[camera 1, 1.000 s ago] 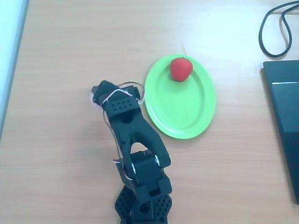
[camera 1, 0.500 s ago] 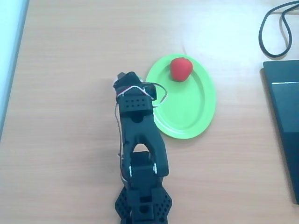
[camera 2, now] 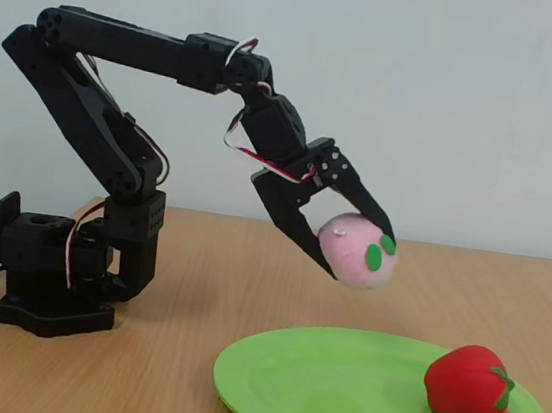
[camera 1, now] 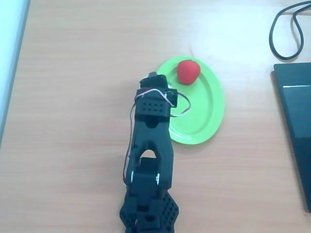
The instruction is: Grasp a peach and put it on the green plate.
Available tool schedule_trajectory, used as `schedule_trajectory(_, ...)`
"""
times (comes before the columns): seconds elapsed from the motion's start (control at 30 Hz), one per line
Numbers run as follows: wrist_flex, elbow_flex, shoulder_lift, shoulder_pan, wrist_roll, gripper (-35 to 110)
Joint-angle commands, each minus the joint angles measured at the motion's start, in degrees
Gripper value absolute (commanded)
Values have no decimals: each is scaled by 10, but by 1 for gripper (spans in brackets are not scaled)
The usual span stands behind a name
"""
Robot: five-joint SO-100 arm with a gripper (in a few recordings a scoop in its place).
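Note:
In the fixed view my black gripper [camera 2: 356,255] is shut on the pale pink peach [camera 2: 356,249], whose green leaves face the camera. The peach hangs in the air above the far rim of the green plate [camera 2: 333,395]. A small red fruit [camera 2: 468,384] lies on the plate's right side. From overhead, my arm reaches over the left rim of the green plate [camera 1: 206,114], and the wrist hides the peach and the fingers. The red fruit [camera 1: 187,71] sits at the plate's far end, just past the gripper [camera 1: 154,80].
A black cable [camera 1: 286,29] loops at the top right of the overhead view, and a dark flat device [camera 1: 296,121] lies along the right edge. The arm's base [camera 2: 51,275] stands at the left in the fixed view. Bare wooden table [camera 1: 73,97] stretches left of the plate.
My arm has swung to the right in the overhead view, from beside the plate's left rim to over the plate's left part.

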Motion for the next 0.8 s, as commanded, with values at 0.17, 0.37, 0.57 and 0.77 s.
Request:
schedule_trajectory(0.17,10,-23,-4,81,28,29)
schedule_trajectory(0.37,10,-25,-44,106,37,29)
schedule_trajectory(0.57,7,-39,-103,113,53,32)
schedule_trajectory(0.77,3,-71,-177,120,63,34)
